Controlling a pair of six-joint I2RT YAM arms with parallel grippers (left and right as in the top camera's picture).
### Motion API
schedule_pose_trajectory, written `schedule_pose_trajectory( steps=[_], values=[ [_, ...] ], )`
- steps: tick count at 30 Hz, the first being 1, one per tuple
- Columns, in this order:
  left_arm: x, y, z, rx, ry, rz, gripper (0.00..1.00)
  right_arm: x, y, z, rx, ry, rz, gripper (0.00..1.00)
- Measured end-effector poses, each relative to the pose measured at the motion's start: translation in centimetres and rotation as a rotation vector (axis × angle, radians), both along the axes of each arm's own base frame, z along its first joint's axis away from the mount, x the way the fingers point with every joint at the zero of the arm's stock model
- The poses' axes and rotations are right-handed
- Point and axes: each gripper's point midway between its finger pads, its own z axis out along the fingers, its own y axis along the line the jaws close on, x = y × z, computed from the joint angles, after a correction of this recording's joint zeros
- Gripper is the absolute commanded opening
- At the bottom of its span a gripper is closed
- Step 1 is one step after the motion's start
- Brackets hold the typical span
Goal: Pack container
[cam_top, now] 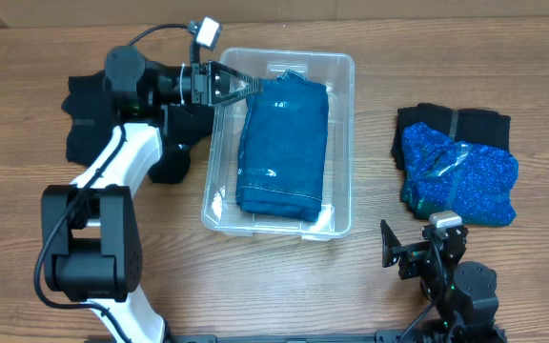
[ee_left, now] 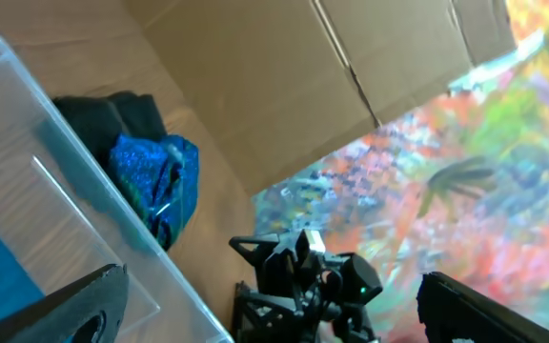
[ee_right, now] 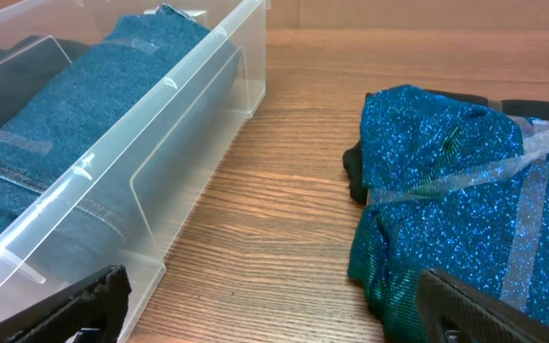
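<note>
The clear container stands mid-table and holds a folded blue denim garment. My left gripper is open and empty at the container's far-left corner, well above the rim and the denim's edge. Its wrist view looks across the container wall with nothing between the fingers. My right gripper is open and empty, low over the table near the front edge, between the container and a sparkly blue garment. The denim shows through the wall.
The sparkly blue garment lies on a black garment right of the container. Another black garment lies at far left under my left arm. Cardboard stands behind the table.
</note>
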Motion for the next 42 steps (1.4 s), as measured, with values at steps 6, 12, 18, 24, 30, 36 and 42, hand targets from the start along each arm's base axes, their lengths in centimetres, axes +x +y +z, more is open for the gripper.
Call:
schedule_pose_trajectory(
  steps=[6, 12, 18, 24, 30, 36, 42],
  values=[
    [2.8, -1.3, -6.0, 0.087, 0.105, 0.181, 1.00, 0.0, 0.0, 0.0, 0.000, 0.000, 0.001, 1.00],
    [4.9, -0.5, -8.4, 0.198, -0.050, 0.318, 1.00, 0.0, 0.0, 0.0, 0.000, 0.000, 0.001, 1.00],
    [4.8, 3.4, -5.4, 0.251, -0.134, 0.422, 1.00, 0.0, 0.0, 0.0, 0.000, 0.000, 0.000, 1.00],
    [0.5, 7.4, -3.2, 0.478, -0.177, 0.529, 1.00, 0.0, 0.0, 0.0, 0.000, 0.000, 0.000, 1.00],
    [-1.1, 16.1, -5.2, 0.616, -0.085, 0.671, 1.00, 0.0, 0.0, 0.0, 0.000, 0.000, 0.000, 1.00],
    [-5.7, 23.0, -6.1, 0.810, 0.028, 0.814, 1.00, 0.0, 0.0, 0.0, 0.000, 0.000, 0.000, 1.00],
    [-9.1, 26.3, -1.5, 1.061, -0.079, 1.056, 1.00, 0.0, 0.0, 0.0, 0.000, -0.001, 0.000, 1.00]
  ],
)
